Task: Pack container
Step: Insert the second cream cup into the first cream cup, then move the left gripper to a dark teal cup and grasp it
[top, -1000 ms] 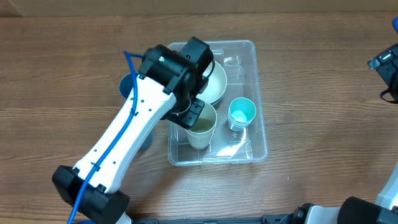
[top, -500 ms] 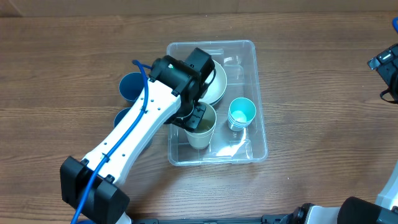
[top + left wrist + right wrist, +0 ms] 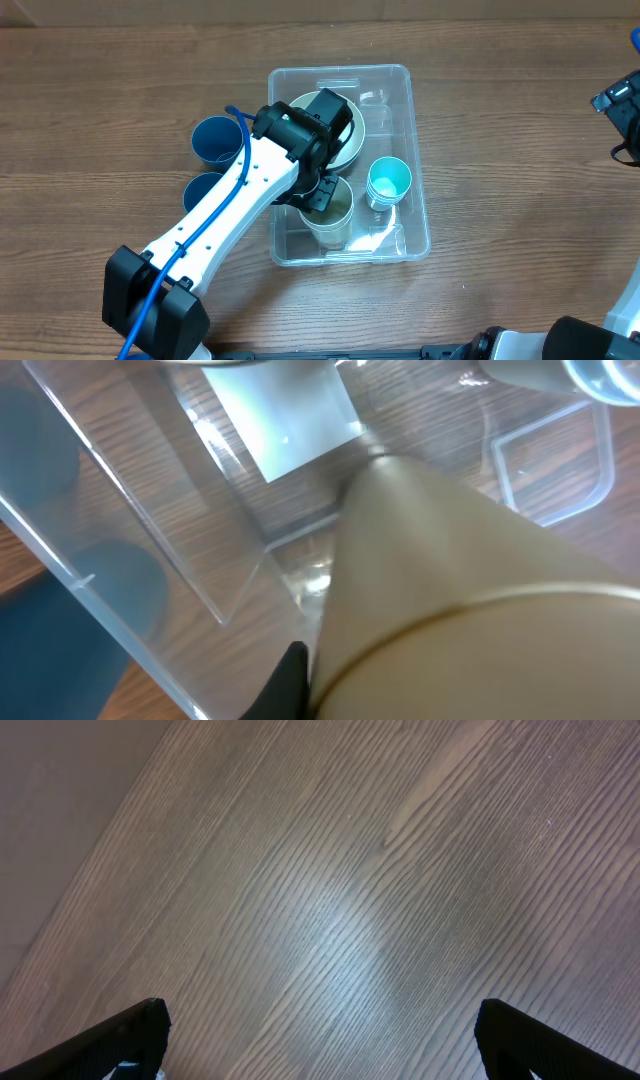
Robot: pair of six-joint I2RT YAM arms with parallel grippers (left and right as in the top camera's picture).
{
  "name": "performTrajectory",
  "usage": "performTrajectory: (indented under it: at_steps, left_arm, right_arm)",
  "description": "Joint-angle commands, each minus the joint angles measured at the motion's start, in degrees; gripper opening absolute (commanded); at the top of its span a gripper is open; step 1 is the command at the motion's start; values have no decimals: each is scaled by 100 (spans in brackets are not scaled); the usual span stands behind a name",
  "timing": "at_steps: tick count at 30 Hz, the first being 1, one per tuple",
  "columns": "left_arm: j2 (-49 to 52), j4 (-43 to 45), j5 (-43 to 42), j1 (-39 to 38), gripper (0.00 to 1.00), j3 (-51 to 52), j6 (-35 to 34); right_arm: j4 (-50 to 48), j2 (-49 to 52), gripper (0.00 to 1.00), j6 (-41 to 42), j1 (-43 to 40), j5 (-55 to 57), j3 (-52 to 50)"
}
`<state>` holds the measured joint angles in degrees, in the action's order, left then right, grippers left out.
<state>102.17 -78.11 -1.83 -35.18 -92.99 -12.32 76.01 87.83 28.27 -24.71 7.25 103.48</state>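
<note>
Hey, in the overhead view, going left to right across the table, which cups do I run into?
dark blue cups on the table → cream cup in the container → teal cup, also in the container

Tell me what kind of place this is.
Most likely a robotics lab workbench, not a home kitchen. Two robot arms work at a wood-grain table, and the left arm holds a cream cup inside a clear container. Blue cups sit beside the container.
</note>
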Motion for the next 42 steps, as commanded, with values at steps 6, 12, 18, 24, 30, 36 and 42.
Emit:
performTrajectory:
  at_steps: [6,12,18,24,30,36,42]
  left_arm:
    - [-68,387,-76,-22,4,-280,-59]
    - [-66,763,101,-22,6,-280,254]
    - [-66,1005,345,-22,10,-280,461]
    - [-66,1154,389,-22,17,-280,527]
    - [-66,1255,374,-22,56,-293,511]
    - [-68,675,374,-11,62,-1134,323]
    - [-68,-490,739,9,62,-2732,140]
  right_arm:
    - [-24,-4,100,7,11,0,22]
    - [-24,-4,100,7,11,0,22]
    - [-24,-4,100,7,11,-2,22]
    - [-24,-4,100,7,11,-2,22]
    - [-24,-4,100,7,11,-2,22]
    - [-24,-4,100,7,11,-2,22]
    - [-24,-4,100,7,11,-2,22]
